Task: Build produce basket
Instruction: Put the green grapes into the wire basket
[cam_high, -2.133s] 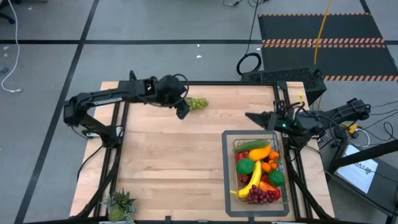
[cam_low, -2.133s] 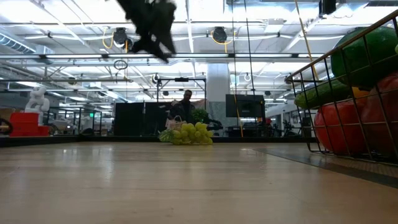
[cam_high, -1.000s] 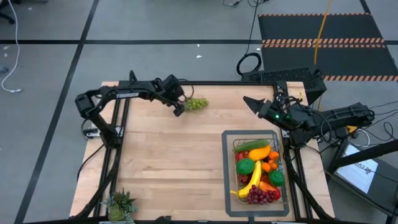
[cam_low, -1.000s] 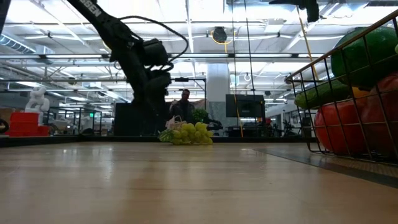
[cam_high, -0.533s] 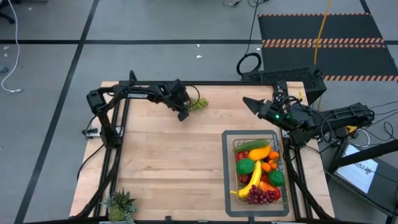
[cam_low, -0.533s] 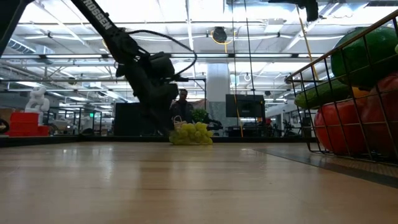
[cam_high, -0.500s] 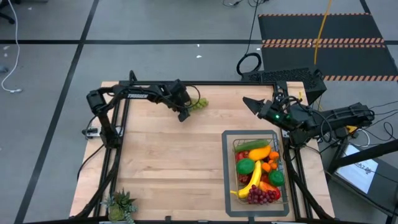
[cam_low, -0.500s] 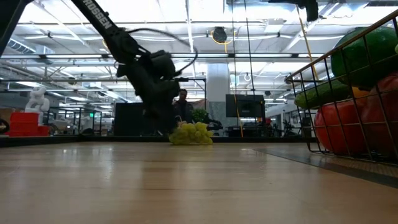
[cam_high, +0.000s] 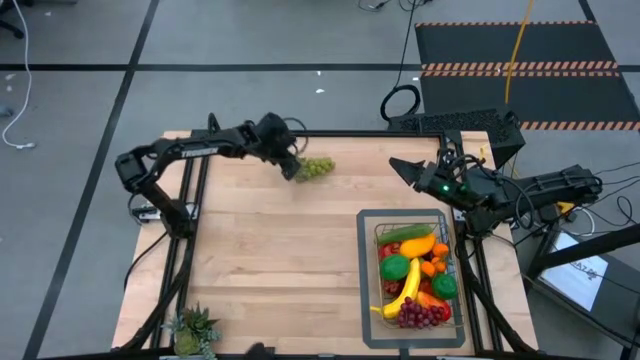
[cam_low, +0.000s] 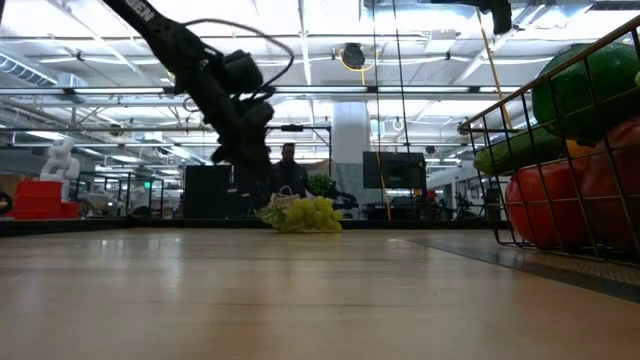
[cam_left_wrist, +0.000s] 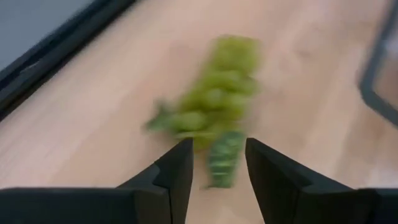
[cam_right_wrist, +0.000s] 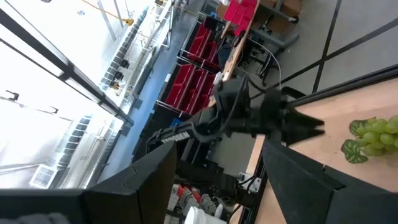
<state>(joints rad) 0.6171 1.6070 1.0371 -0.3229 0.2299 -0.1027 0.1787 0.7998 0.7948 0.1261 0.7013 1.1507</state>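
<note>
Left gripper (cam_high: 293, 168): held at the table's far edge, just beside the green grapes (cam_high: 318, 166); in the wrist view a leafy stem lies between the narrowed fingers (cam_left_wrist: 176, 174), but a grip cannot be told.
Grapes: lying on the table (cam_high: 270, 250), well apart from the basket.
Basket (cam_high: 415, 275): set at the near right, filled with produce.
Right gripper (cam_high: 398, 165): held above the table beyond the basket, fingers parted, nothing between them.

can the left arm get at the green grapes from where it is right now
Probably yes. The left gripper sits right beside the green grapes near the table's far edge, and in the left wrist view the bunch lies just ahead of its parted fingers. Nothing stands between them; the basket is well away.
</note>
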